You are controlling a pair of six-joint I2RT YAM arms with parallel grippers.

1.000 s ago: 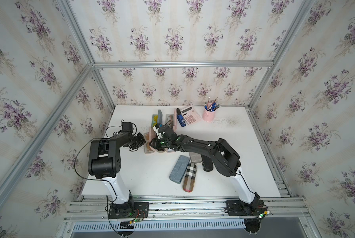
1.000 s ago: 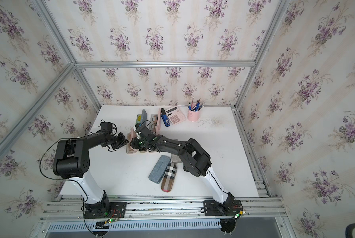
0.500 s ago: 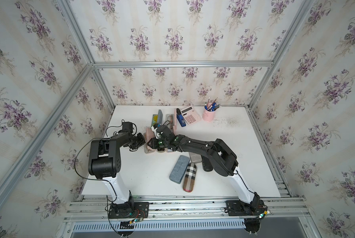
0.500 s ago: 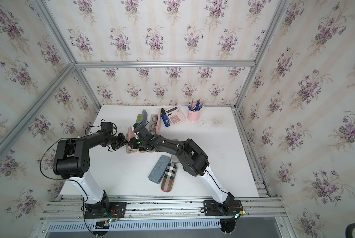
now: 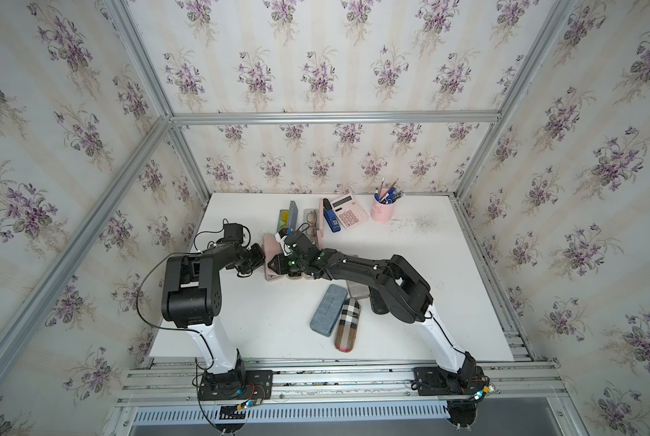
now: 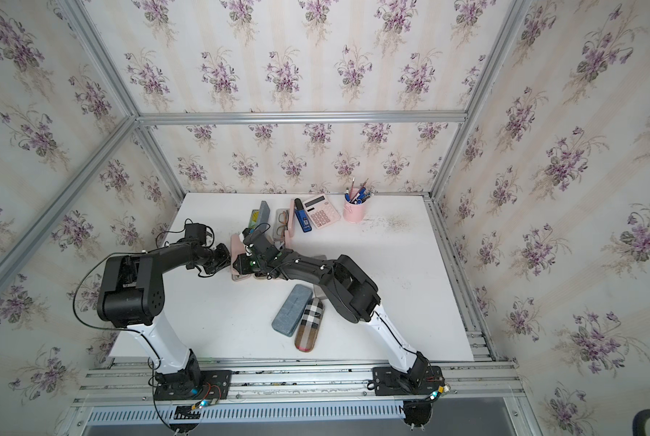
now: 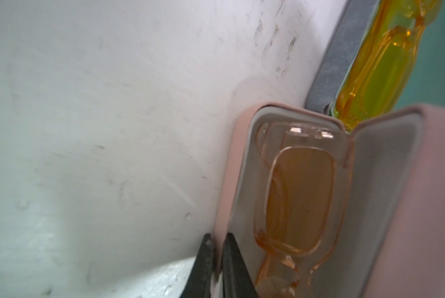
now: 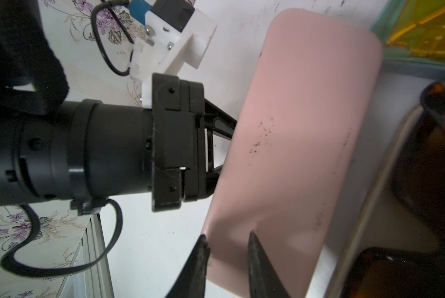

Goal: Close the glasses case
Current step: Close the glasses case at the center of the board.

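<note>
The pink glasses case (image 5: pixel 270 247) lies open at the table's middle left, its lid (image 8: pixel 301 129) partway down over the tray. Folded orange glasses (image 7: pixel 301 201) lie in the grey-lined tray. In the left wrist view my left gripper (image 7: pixel 218 236) is shut on the tray's long side wall (image 7: pixel 226 180), one finger inside and one outside. My right gripper (image 8: pixel 228 237) is on the lid's outer side near its end. Its jaws stand a little apart and its fingertips (image 8: pixel 252 240) lie against the pink shell. In both top views the two grippers meet at the case (image 6: pixel 236 243).
Behind stand an open blue-grey case with yellow-green glasses (image 5: pixel 288 217), an open grey case with glasses (image 5: pixel 310 222), a blue stapler (image 5: pixel 331 219), a calculator (image 5: pixel 350 213) and a pink pen cup (image 5: pixel 382 211). Nearer lie a closed blue-grey case (image 5: pixel 328 309) and a plaid case (image 5: pixel 348 324).
My left gripper's jaws have closed onto the tray's wall. Both arms have hardly moved, and the lid has swung partway down over the tray.
</note>
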